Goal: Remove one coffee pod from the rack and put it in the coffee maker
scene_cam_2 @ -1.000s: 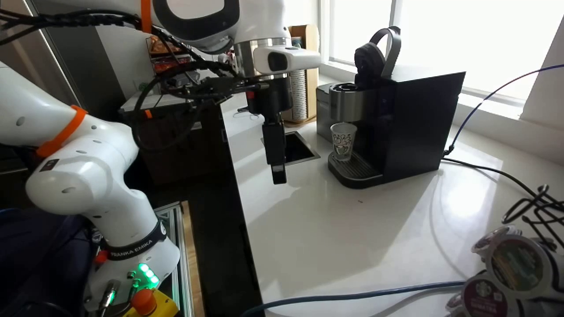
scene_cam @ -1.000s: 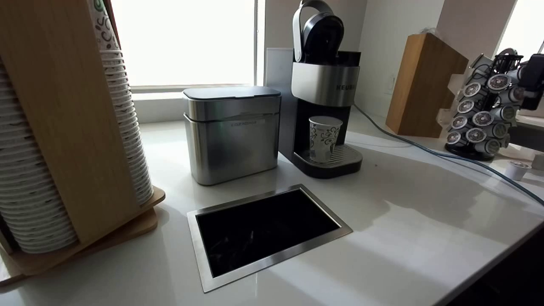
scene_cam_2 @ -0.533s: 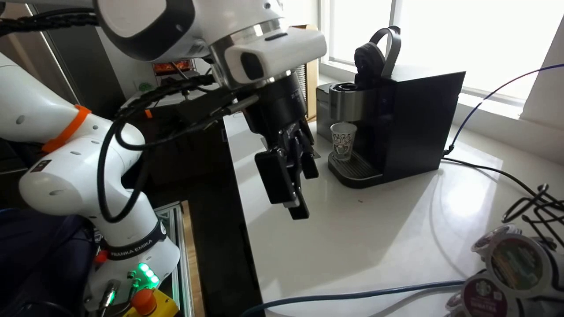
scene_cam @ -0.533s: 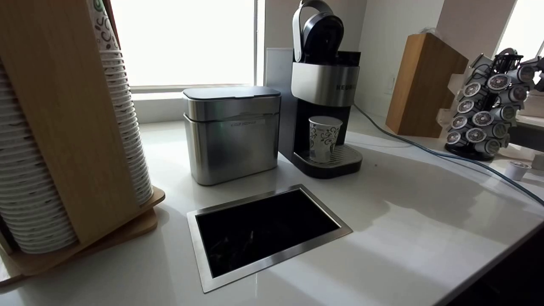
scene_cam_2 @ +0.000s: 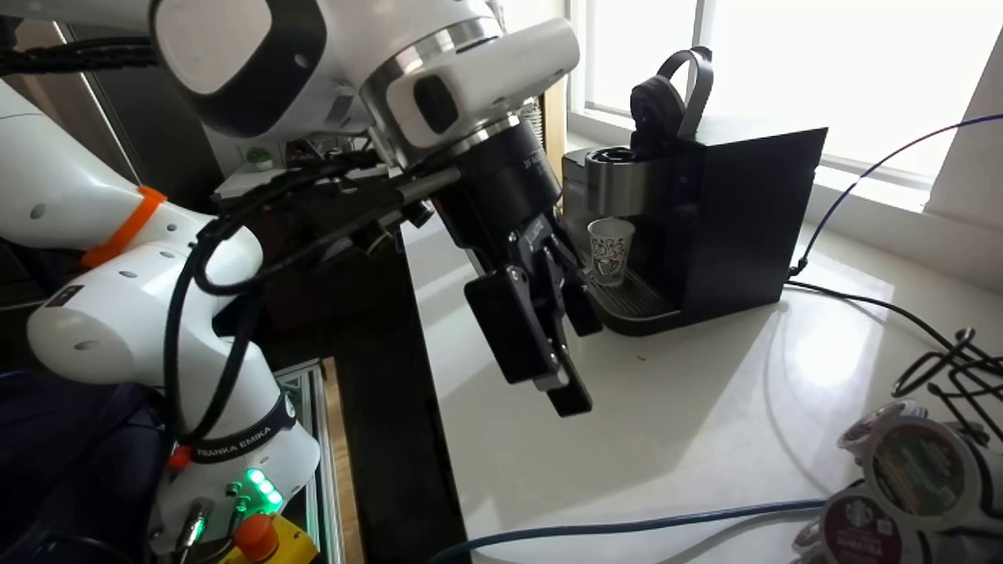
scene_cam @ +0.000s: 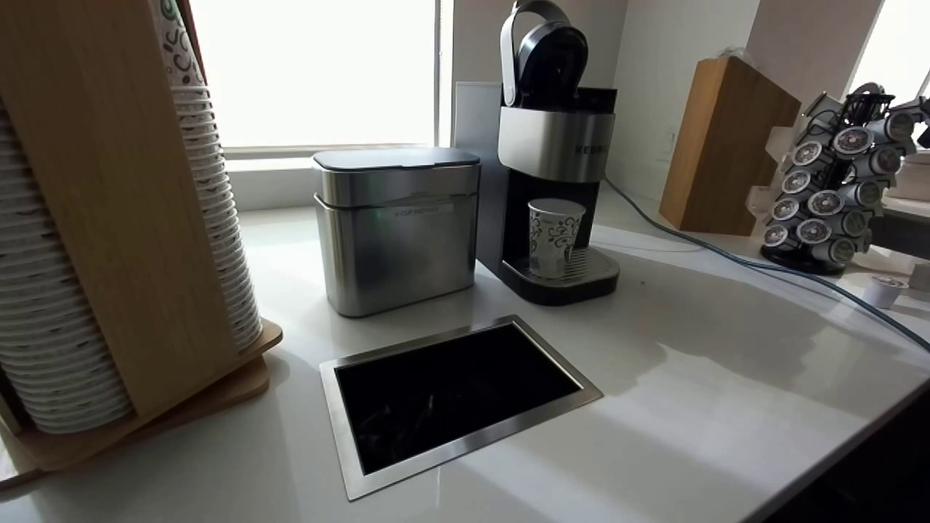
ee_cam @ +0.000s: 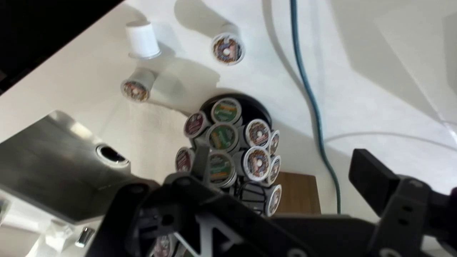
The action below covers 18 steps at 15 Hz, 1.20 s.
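Nearest in the wrist view is the hand point(ee_cam: 285, 167), which is now tipped, compared with the straight-down pose of a second ago; in an exterior view its fingertips are swung toward the lower right, above the counter point(scene_cam_2: 666, 439). By judgement, it is being lined up with the rack point(ee_cam: 253, 108) and its pods point(ee_cam: 257, 163), and the pick is not yet made.

The arm point(scene_cam_2: 141, 337) is extended from the left of the frame with its wrist canted. The two fingers point(ee_cam: 373, 182) are spread wide across the lower half of the wrist view, and nothing is held between them.

Just past the fingers, at the centre, the rack is seen from above: pods are stacked around dark wire on a round black base, and some are hidden by a finger. Contact cannot be made out.

Beyond, on the counter at the upper left, three loose pods point(ee_cam: 226, 50) are scattered; a blue cable point(ee_cam: 295, 25) is laid to the right of the rack.

Farther off, at the upper centre of an exterior view, the coffee maker point(scene_cam: 556, 145) is placed with its top raised, likely ready to be loaded. A patterned paper cup point(scene_cam: 554, 236) is set on its drip tray point(scene_cam: 592, 267). Whether the pod chamber point(scene_cam_2: 615, 154) is filled cannot be told.
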Each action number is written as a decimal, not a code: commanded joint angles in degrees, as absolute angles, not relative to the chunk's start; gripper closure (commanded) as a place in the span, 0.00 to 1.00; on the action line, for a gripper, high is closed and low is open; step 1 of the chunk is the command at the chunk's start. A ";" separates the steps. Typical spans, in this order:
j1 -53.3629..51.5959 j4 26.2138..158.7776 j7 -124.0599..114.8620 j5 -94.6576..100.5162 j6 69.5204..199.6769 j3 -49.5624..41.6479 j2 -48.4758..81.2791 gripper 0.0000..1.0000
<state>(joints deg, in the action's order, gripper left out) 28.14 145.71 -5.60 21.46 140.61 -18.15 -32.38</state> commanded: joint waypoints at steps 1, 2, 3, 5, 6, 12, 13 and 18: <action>33.30 148.08 -4.64 28.04 156.50 -18.58 -28.31 0.00; 33.52 147.97 -4.08 27.15 160.81 -19.36 -26.08 0.00; 33.34 147.73 -3.26 24.80 162.78 -19.93 -24.49 0.00; 34.52 147.94 -2.80 23.88 159.52 -17.95 -26.76 0.00; 34.60 147.76 -2.83 23.83 159.51 -17.77 -26.42 0.00; 19.84 148.30 20.98 18.92 160.22 -32.64 -26.52 0.00; 21.82 148.01 24.81 17.25 161.02 -32.02 -25.55 0.00; 22.19 146.60 27.78 15.76 160.44 -34.72 -25.07 0.00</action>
